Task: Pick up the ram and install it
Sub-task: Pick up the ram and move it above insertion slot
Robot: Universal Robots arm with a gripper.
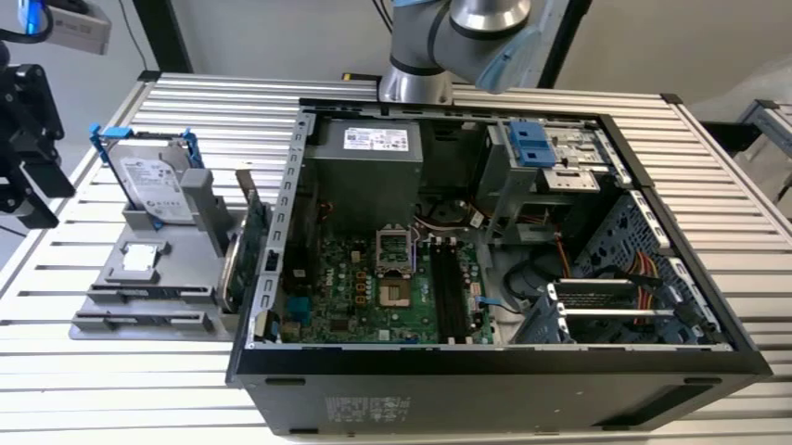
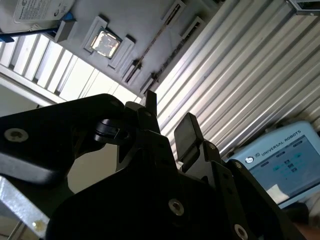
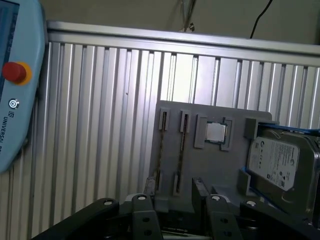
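Note:
The ram [image 3: 160, 150] shows as a thin strip standing edge-on in a slot of the grey holder [image 3: 220, 165], with a second similar strip in the slot beside it. In the second wrist view the ram [image 2: 155, 42] is a thin dark line on the same holder [image 2: 135, 20]. My gripper [image 3: 172, 192] hovers just off the holder's slotted end, apart from it. Its fingers [image 2: 187, 131] are open, nothing between them. In the exterior view the gripper [image 1: 31, 209] hangs at the far left, beside the holder [image 1: 161, 278].
An open computer case [image 1: 495, 362] lies in the middle, its motherboard's long black slots [image 1: 446, 292] bare. A green card [image 1: 254, 241] stands between holder and case. The holder also carries a hard drive in a blue frame [image 1: 155, 181] and a square chip [image 1: 139, 260]. A teach pendant [image 3: 15, 75] lies on the slatted table.

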